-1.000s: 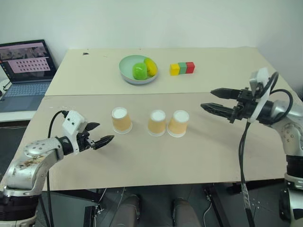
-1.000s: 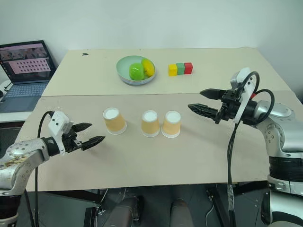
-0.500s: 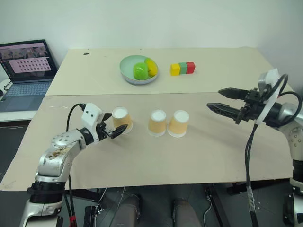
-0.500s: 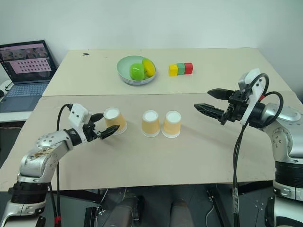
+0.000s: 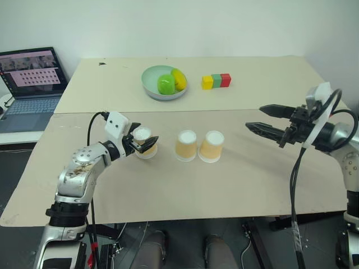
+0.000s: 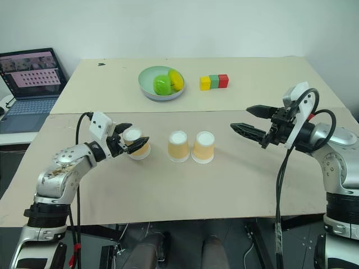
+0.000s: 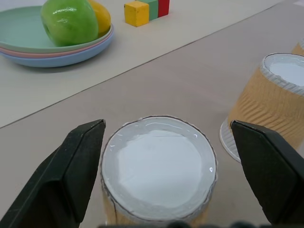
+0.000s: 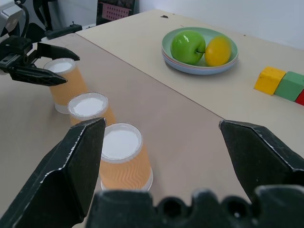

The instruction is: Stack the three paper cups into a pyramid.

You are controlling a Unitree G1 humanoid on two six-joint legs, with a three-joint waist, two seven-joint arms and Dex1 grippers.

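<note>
Left wrist view, fingers point(image 7: 166, 190) straddling cup point(image 7: 159, 173)

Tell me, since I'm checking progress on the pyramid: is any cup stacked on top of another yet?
No: all three cups stand upside down on the table, side by side in a row.

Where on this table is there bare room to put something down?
The table's near strip in front of the three paper cups is bare, as is the stretch between them and the right pincer. It is crowded around the left pincer, and by the bowl and blocks.
</note>
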